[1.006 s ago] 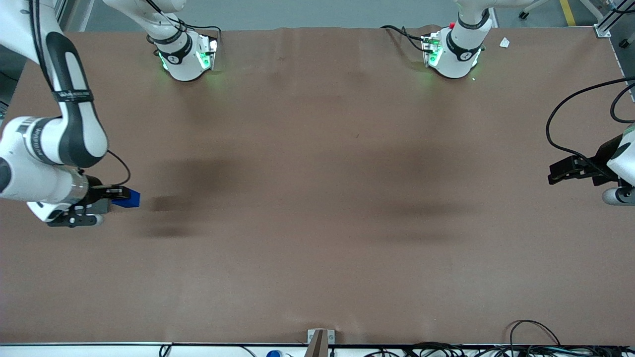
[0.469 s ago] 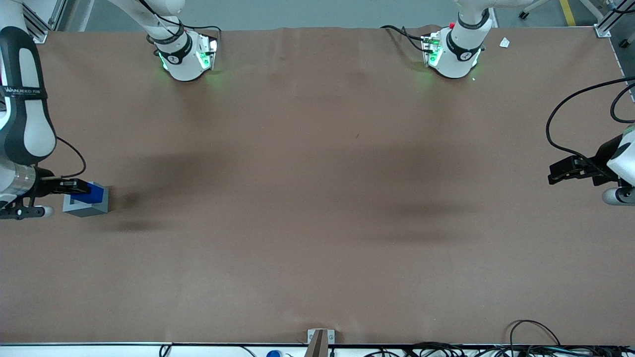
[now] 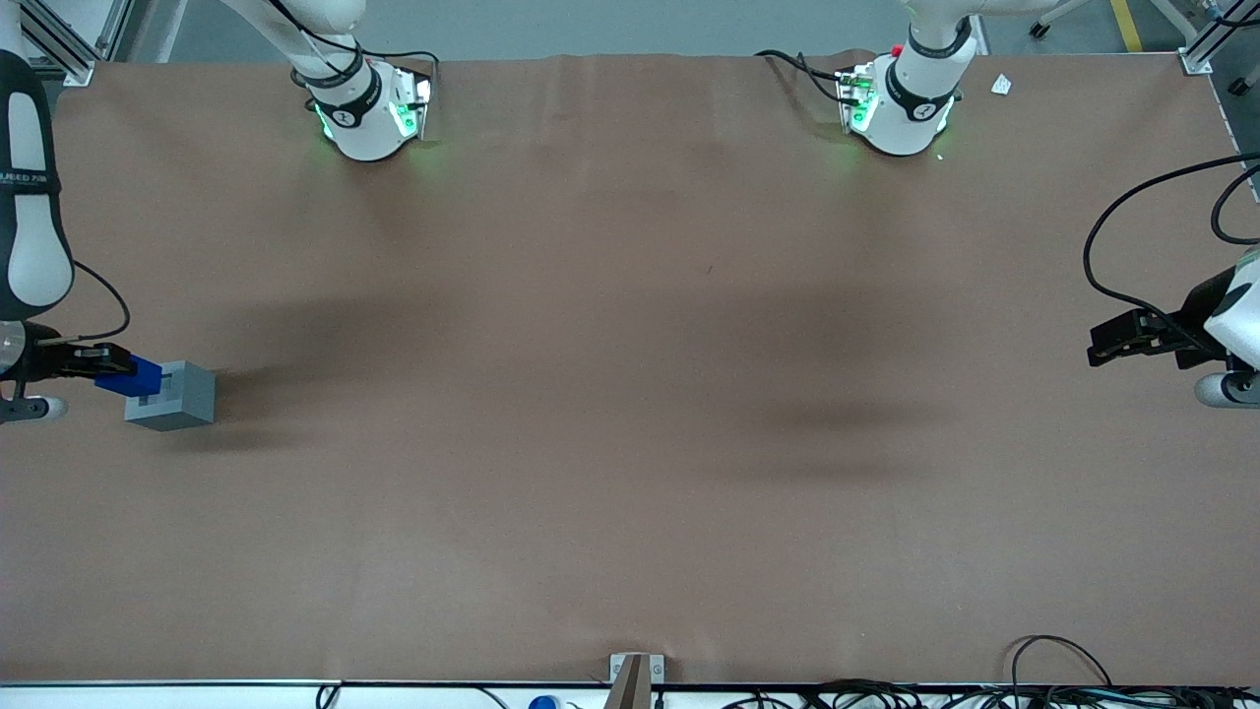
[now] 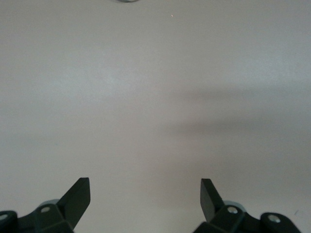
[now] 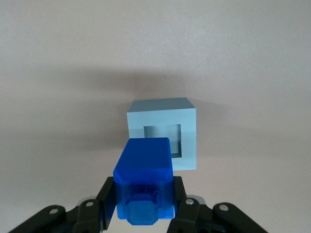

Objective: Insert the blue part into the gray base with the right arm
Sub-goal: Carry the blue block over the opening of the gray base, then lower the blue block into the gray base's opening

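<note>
The gray base [image 3: 172, 396] stands on the brown table near the working arm's end, its square socket [image 5: 163, 137] facing up and empty. My right gripper [image 3: 110, 368] is shut on the blue part [image 3: 130, 377], holding it in the air beside the base, overlapping the base's edge toward the working arm's end. In the right wrist view the blue part [image 5: 144, 180] sits between the black fingers [image 5: 105, 201], its stud facing the camera, and covers part of the gray base [image 5: 163, 138].
Two white arm bases with green lights [image 3: 366, 110] [image 3: 898, 103] stand at the table's edge farthest from the front camera. A small metal bracket [image 3: 635, 672] and loose cables [image 3: 1053, 679] lie along the nearest edge.
My gripper has carried the blue part toward the working arm's end, from past the base to over its top and now off its outer edge. The socket now shows.
</note>
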